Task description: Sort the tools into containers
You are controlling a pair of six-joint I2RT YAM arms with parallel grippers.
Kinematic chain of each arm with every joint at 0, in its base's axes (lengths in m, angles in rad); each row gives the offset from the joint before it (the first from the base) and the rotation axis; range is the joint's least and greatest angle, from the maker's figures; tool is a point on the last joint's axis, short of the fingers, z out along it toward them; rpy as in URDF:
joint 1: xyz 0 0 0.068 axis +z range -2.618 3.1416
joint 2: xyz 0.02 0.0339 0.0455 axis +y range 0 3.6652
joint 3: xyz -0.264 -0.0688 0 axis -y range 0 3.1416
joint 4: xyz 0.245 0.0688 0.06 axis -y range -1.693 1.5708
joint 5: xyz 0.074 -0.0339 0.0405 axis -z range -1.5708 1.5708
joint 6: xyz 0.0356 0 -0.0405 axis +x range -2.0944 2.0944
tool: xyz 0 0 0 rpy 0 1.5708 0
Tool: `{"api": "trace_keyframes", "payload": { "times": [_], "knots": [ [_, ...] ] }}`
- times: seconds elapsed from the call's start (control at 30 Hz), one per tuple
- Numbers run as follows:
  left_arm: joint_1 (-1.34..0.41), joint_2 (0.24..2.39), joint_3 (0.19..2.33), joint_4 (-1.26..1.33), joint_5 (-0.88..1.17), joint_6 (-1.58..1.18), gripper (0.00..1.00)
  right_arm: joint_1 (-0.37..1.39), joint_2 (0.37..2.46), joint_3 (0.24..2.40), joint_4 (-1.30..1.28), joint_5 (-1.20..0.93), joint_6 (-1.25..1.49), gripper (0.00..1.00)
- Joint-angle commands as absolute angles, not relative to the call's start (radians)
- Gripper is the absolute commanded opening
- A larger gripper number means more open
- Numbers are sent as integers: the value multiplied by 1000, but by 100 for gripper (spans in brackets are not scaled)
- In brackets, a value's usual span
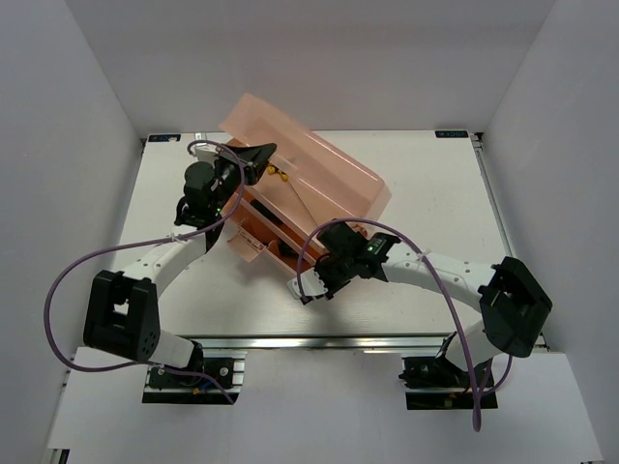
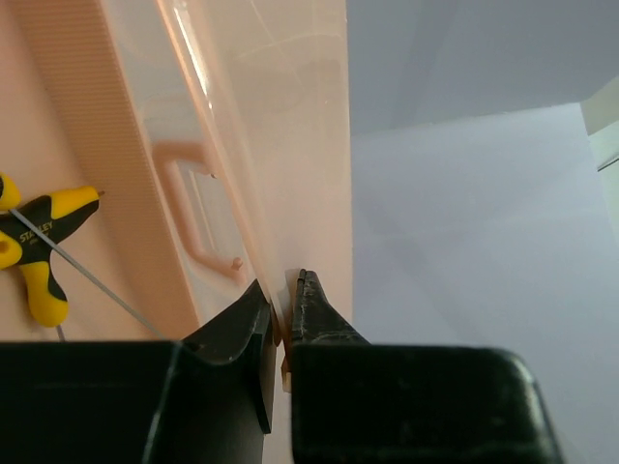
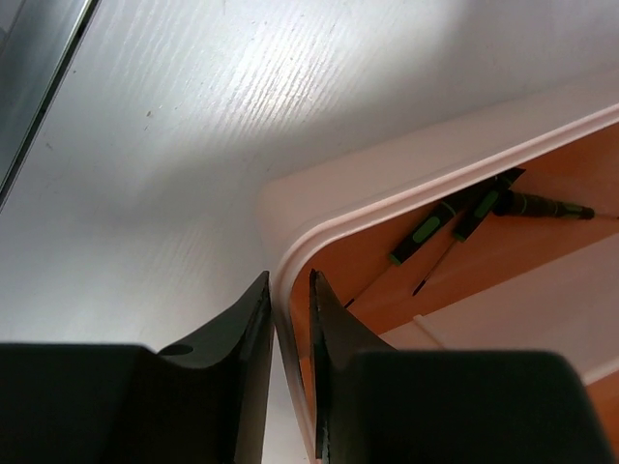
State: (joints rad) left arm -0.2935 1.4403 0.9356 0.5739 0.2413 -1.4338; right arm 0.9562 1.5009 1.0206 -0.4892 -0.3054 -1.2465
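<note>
The container is a salmon-pink toolbox in the middle of the table, its translucent lid raised. My left gripper is shut on the lid's edge, one finger on each side. Through the plastic I see yellow-black T-handle drivers and a thin metal rod crossing them. My right gripper straddles the near corner rim of the box, jaws shut on the wall. Inside that corner lie green-and-black screwdrivers and a dark-handled one.
The white table has raised rails along its edges, and white walls close in the left, right and back. Purple cables loop off both arms. A metal rail runs near the right gripper.
</note>
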Motion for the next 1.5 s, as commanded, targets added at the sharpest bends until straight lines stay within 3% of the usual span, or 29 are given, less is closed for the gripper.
{"api": "trace_keyframes", "payload": {
  "times": [0.0,0.5,0.63,1.0,1.33,1.47],
  "knots": [
    [-301,1338,873,589,296,-1330,0,927,1571,1040,-347,-108,-1114,10],
    [-249,1134,649,520,244,-1327,0,919,1632,1063,-301,-6,-1025,12],
    [-235,1100,620,505,235,-1327,5,920,1638,1066,-295,-5,-1017,13],
    [-227,1009,548,434,227,-1327,27,919,1655,1071,-285,23,-1006,13],
    [-227,921,497,358,215,-1327,60,917,1661,1075,-288,18,-1008,14],
    [-227,885,486,316,203,-1324,65,919,1652,1065,-296,8,-1009,20]
  ]
}}
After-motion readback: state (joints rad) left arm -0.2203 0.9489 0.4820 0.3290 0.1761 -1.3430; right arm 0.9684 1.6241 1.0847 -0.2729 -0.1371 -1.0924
